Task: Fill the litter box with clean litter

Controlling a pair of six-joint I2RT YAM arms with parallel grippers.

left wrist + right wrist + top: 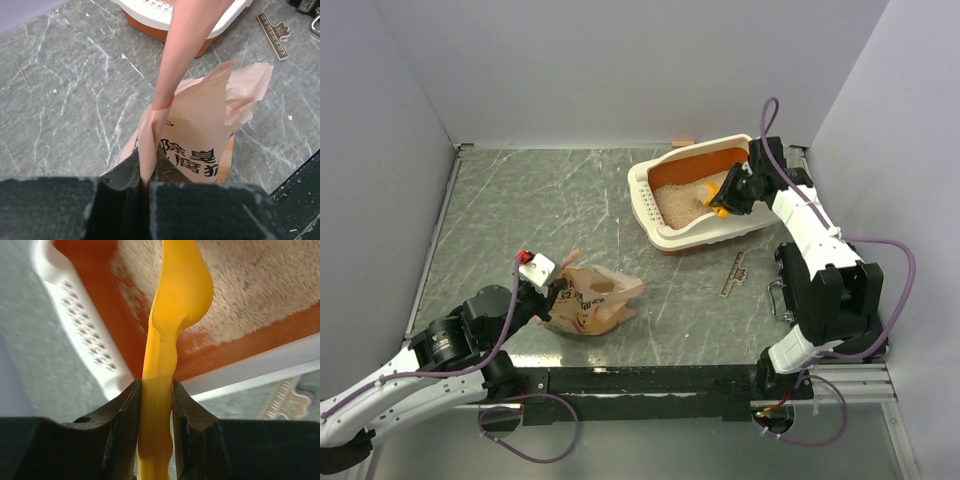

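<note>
Two arms are at work here, and we judge the right one to carry the coming move. The litter box [642, 200] sits on the worktop [520, 220], its long axis running from its perforated end to its opposite end. The right gripper [732, 190] hangs over that opposite end, just inside the rim. It is clamped on the handle of a yellow scoop [718, 205], jaws pressed flat against both sides. The scoop's blade points down into the box.

From this gripper the clean litter [680, 203] lies toward the perforated end. It is heaped there as a pale sandy bed, while the box's orange inner wall shows bare along the far side. We reckon any sweep of the scoop has to run along the box's long axis, from the gripper's end into that bed. The right arm is plainly the nearer one; its gripper is already inside the box.

The left gripper [555, 290] is well apart from the box, out beyond its perforated end. It is pinched tight on a thin flap of the crinkled paper bag [595, 300]. The bag is held up by this gripper, its top well above the worktop. We cannot tell whether any litter remains inside it.
</note>
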